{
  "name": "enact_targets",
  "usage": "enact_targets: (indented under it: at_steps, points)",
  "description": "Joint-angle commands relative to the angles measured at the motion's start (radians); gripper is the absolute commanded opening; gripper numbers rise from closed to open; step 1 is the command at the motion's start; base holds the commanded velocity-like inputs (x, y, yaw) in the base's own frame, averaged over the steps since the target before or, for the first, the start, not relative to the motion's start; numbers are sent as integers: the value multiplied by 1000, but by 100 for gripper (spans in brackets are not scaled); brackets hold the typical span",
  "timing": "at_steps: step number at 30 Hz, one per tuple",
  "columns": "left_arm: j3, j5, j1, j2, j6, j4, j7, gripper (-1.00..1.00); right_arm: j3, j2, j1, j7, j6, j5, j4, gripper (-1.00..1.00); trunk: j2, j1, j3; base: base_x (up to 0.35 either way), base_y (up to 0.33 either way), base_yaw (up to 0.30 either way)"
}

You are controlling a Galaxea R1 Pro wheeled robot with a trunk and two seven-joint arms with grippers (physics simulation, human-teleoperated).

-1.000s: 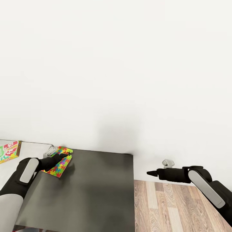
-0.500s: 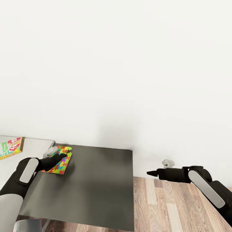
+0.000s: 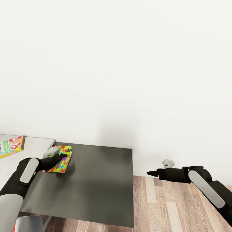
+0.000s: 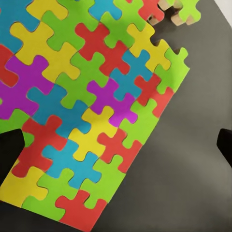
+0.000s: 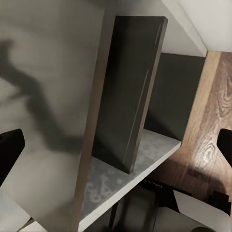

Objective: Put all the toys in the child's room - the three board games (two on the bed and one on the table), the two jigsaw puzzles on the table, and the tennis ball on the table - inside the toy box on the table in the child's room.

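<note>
A colourful jigsaw puzzle (image 3: 65,150) lies flat at the far left corner of the dark table (image 3: 93,180). My left gripper (image 3: 63,157) hovers over it, open. In the left wrist view the puzzle (image 4: 87,106) spreads under the gripper (image 4: 116,145); one fingertip (image 4: 9,150) is above the puzzle's edge, the other (image 4: 226,145) above bare tabletop. A board game (image 3: 11,146) with a green and red cover lies on a pale surface to the left. My right gripper (image 3: 150,173) is open, held beyond the table's right edge over the floor, empty.
A white wall rises straight behind the table. Wooden floor (image 3: 180,206) lies to the table's right. The right wrist view shows a dark upright panel (image 5: 130,92) on a grey shelf (image 5: 121,179). The puzzle has a gap near its far right corner.
The whole picture has shifted, so the camera moved: table and board game now sit higher and further right in the picture. Both arms hold their poses; the left gripper stays over the puzzle.
</note>
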Motion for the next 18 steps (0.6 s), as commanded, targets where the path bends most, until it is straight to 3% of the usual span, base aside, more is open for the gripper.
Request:
enact_targets:
  at_steps: [1, 18]
  points:
    - [1, 1, 0, 0, 6, 41, 11, 100, 1, -1, -1, 8, 2, 9, 0, 100, -1, 1, -2, -8, 0, 0]
    - [-1, 3, 0, -8, 6, 36, 11, 100, 1, -4, -1, 9, 2, 9, -7, 100, -1, 1, -2, -2, 0, -14]
